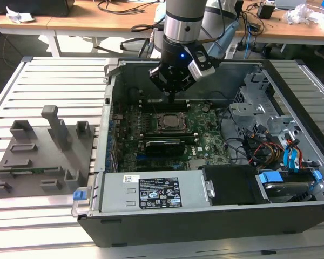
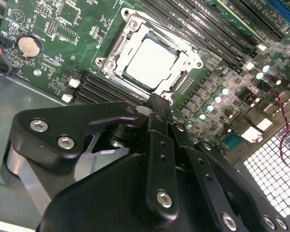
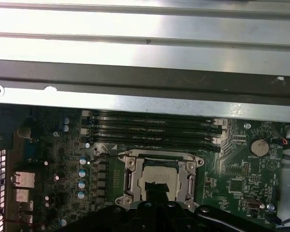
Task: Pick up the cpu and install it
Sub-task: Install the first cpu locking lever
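The cpu (image 2: 150,63) lies flat in the motherboard socket (image 2: 117,46), its silvery top plate framed by the metal socket bracket. It also shows in the exterior view as the cpu (image 1: 167,122) in the middle of the green motherboard (image 1: 205,135). My gripper (image 1: 173,97) hangs inside the open computer case just above and behind the socket. In the second wrist view the gripper (image 2: 157,104) has its black fingers pressed together with nothing between them, the tip a little short of the socket's edge. In the first wrist view the tip covers part of the cpu (image 3: 147,179).
The open computer case (image 1: 167,216) lies on a slatted metal table (image 1: 48,75). Memory slots (image 3: 150,130) run beside the socket, and a black graphics card (image 1: 163,145) sits in front of it. Drive cages and cables (image 1: 270,140) fill the exterior view's right. A grey fixture (image 1: 38,151) stands at its left.
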Controlling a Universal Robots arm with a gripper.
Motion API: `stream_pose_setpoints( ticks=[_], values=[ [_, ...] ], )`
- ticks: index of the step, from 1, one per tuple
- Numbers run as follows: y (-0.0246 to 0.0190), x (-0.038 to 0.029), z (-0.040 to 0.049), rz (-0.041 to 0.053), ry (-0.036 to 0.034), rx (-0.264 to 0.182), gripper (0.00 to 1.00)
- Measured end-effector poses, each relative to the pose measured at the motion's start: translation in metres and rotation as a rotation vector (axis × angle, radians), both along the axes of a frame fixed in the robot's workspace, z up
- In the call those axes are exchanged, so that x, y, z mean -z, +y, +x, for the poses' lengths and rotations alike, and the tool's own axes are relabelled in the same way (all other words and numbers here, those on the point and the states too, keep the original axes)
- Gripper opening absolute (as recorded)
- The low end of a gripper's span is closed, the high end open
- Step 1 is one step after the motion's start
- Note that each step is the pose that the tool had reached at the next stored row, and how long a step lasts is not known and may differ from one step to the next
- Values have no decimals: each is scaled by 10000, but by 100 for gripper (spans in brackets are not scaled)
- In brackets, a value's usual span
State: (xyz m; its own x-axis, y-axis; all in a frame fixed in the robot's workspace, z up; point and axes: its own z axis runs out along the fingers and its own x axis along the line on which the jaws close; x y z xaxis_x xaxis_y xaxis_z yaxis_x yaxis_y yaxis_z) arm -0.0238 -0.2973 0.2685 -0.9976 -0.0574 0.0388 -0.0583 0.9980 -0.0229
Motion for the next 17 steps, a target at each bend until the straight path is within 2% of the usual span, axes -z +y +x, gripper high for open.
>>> stream_pose_setpoints(
  ticks=[17],
  values=[
    [2, -1, -98, -2, 0, 0, 11]
  ],
)
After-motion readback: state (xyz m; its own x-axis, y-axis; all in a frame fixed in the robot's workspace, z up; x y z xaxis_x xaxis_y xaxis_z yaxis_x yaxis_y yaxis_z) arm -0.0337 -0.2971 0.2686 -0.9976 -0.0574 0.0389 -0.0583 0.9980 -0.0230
